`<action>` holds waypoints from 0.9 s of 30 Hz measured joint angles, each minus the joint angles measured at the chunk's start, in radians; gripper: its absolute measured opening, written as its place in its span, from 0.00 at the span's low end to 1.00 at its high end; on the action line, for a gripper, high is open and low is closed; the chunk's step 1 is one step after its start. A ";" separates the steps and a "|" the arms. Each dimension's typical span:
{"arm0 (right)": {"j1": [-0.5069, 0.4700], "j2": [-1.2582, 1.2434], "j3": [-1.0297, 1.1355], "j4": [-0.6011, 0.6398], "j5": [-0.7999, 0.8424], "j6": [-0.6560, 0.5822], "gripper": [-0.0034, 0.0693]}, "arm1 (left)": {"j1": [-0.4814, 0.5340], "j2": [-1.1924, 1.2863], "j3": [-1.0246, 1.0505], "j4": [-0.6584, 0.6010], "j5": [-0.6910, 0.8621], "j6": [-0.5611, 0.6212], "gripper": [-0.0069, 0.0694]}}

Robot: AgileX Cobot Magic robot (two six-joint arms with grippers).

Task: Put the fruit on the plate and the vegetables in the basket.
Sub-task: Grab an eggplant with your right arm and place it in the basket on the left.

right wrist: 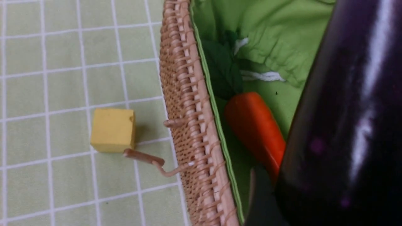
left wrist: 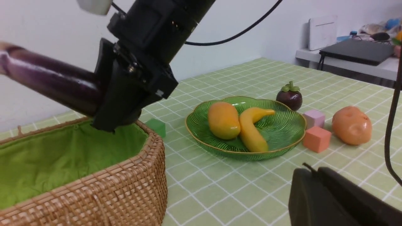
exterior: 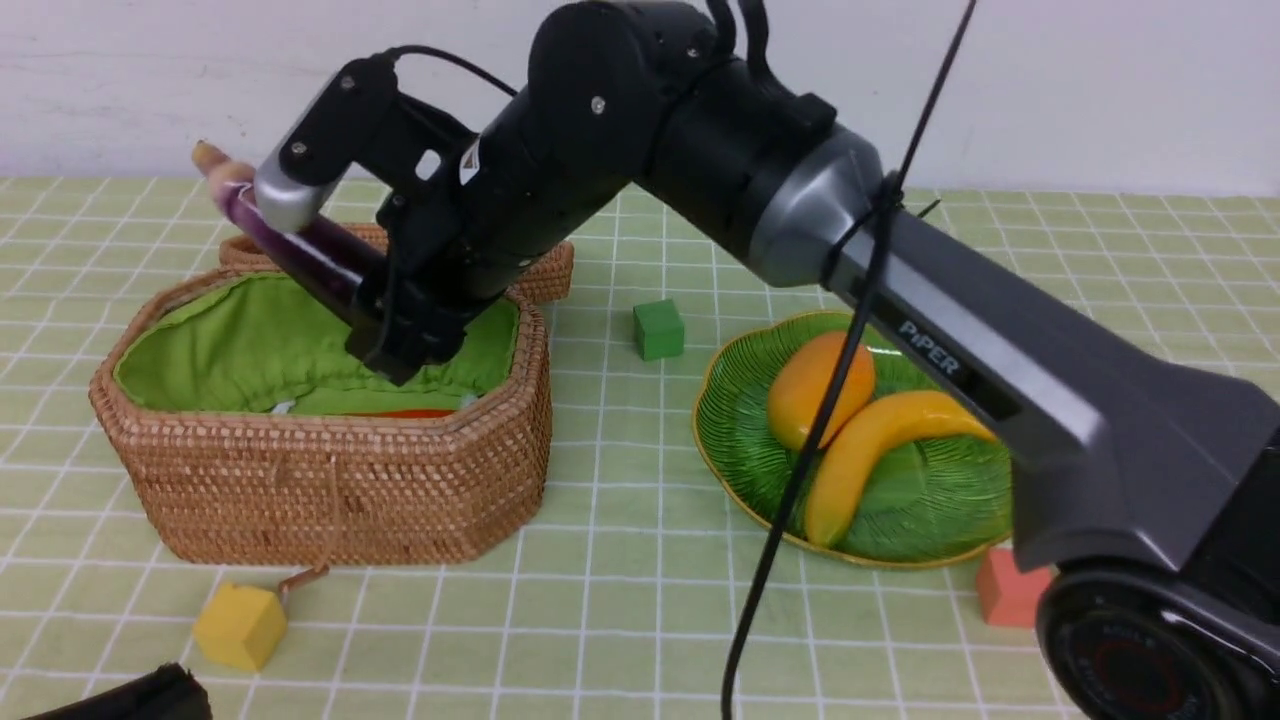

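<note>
Front view: the right gripper (exterior: 400,345) is clamped around the thick end of the eggplant (exterior: 285,240), jaws spread partway to take its girth. The eggplant is tilted, its stem end pointing up and away toward the wall, its held end low over the open basket (exterior: 340,490). Gripper and eggplant hang above the green lining without touching it, as far as can be told.

Inside the basket lies the carrot (right wrist: 254,125), close to the near wall, leaves against the lining.

The left gripper (left wrist: 314,179) is closed with nothing between its jaws, well above the table near its front edge.

On the plate (exterior: 740,420) the mango (exterior: 800,390) and the banana (exterior: 880,435) lie side by side, touching. The mangosteen (left wrist: 289,98) stands on the table just beside the plate's rim. The potato (left wrist: 351,125) rests on the table near two small cubes, apart from both plate and basket.
</note>
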 joint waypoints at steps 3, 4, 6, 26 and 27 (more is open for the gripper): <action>0.000 0.012 -0.001 -0.002 -0.010 0.000 0.60 | 0.000 0.000 0.000 0.017 0.001 -0.001 0.11; 0.000 0.018 -0.001 -0.004 -0.014 0.000 0.60 | 0.000 0.000 0.000 0.022 0.003 -0.003 0.11; 0.000 0.029 -0.001 -0.010 -0.023 0.000 0.60 | 0.000 0.000 0.000 0.028 0.007 -0.004 0.11; 0.000 0.045 -0.001 -0.066 -0.030 0.000 0.60 | 0.000 0.000 0.000 0.062 0.013 -0.004 0.10; 0.000 0.045 -0.001 -0.070 -0.032 0.001 0.60 | 0.000 0.000 0.000 0.062 0.013 -0.004 0.10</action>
